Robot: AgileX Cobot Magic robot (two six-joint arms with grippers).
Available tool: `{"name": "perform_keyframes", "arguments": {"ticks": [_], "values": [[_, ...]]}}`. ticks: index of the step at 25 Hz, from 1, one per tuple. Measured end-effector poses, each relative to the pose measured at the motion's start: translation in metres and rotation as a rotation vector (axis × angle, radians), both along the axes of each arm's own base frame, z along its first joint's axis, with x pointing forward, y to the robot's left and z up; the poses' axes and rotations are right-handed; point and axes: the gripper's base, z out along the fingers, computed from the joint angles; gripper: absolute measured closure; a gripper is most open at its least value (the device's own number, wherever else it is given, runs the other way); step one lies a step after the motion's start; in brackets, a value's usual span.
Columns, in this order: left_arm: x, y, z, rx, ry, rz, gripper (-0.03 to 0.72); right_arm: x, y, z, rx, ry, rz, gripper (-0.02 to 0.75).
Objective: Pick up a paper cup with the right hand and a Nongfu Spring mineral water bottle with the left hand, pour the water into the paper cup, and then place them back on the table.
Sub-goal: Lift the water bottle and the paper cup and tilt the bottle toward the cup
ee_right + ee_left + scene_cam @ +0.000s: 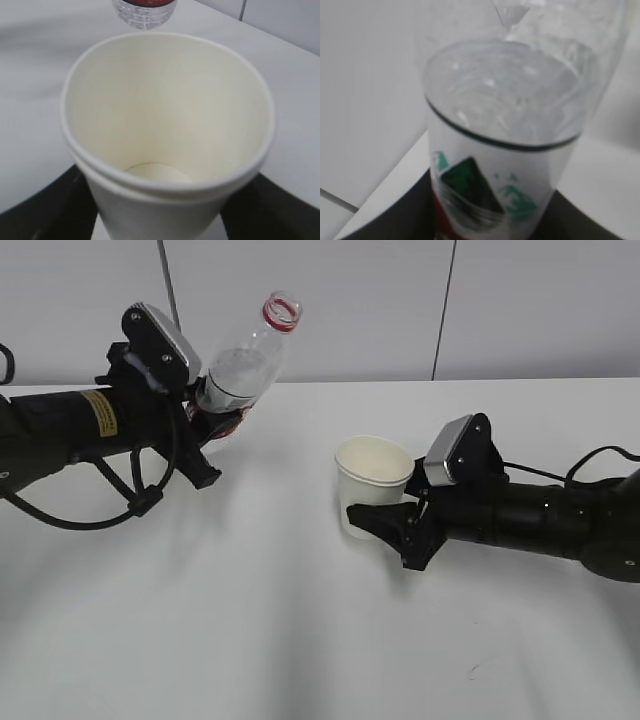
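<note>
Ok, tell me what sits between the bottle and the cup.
Nothing. In the exterior view only bare table lies between the bottle, held by the left gripper, and the cup, held by the right gripper.

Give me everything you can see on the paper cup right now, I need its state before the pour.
The paper cup is plain cream-white paper with a rolled rim, tapering downward. It stands upright near the middle of the white table, mouth open. The right wrist view shows its inside looking dry and empty. The right gripper is closed round its lower wall, fingers on both sides; whether its base still rests on the table cannot be told. The bottle is held up to its left, apart from it.
</note>
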Motion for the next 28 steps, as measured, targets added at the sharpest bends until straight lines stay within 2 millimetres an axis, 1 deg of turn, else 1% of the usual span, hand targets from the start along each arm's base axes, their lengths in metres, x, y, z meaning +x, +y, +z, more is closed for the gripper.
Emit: {"name": "perform_keyframes", "arguments": {"ticks": [3,7,11,17,19,25,28], "values": [[0.003,-0.001,0.003,0.008,-0.015,-0.002,0.383,0.001,0.006,0.000,-0.014,-0.002,0.019,0.239],[0.004,-0.002,0.005,0.045,-0.040,-0.027,0.383,0.012,0.008,0.006,-0.044,-0.023,0.008,0.239],[0.005,-0.002,0.005,0.087,-0.062,-0.043,0.383,0.021,0.009,0.012,-0.028,-0.032,0.000,0.239],[0.006,-0.001,0.006,0.160,-0.108,-0.068,0.383,0.020,0.011,0.012,-0.016,-0.004,0.016,0.239],[0.006,-0.001,0.006,0.177,-0.119,-0.075,0.383,0.017,0.014,0.011,-0.026,0.001,0.045,0.239],[0.012,-0.001,0.011,0.224,-0.133,-0.064,0.383,0.013,0.031,0.013,-0.032,0.007,0.126,0.239],[0.014,-0.001,0.013,0.253,-0.155,-0.074,0.383,0.012,0.031,0.013,-0.031,0.010,0.129,0.239]]}}
